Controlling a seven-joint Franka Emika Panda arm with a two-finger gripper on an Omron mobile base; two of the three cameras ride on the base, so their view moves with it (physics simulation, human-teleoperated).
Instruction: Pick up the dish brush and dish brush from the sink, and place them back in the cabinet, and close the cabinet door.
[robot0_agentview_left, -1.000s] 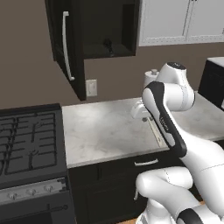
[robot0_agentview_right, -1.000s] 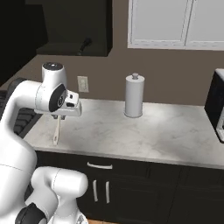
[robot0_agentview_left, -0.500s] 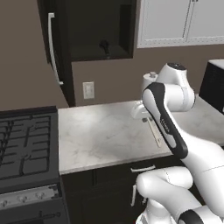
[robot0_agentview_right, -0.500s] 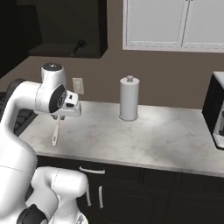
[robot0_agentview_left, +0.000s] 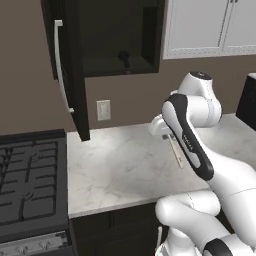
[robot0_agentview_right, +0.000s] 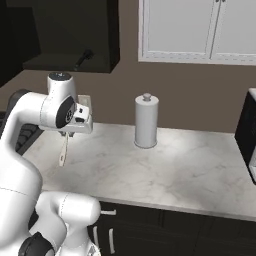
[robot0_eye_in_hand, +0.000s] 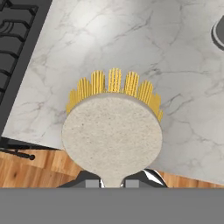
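Tool (robot0_eye_in_hand: 113, 180) clamped on cream-headed dish brush (robot0_eye_in_hand: 112, 131), carried above marble counter (robot0_agentview_left: 130, 165) at 5 o'clock from black cabinet (robot0_agentview_left: 120, 40). Cabinet door (robot0_agentview_left: 70, 75) hanging open at 9 o'clock. Black dish brush (robot0_agentview_left: 123, 58) already lying on the shelf inside. Left to do, by the look of it: lifting cream brush in, shutting door.

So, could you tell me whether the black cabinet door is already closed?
No, the cabinet door stands swung open, and the black brush shows on the shelf inside the cabinet.
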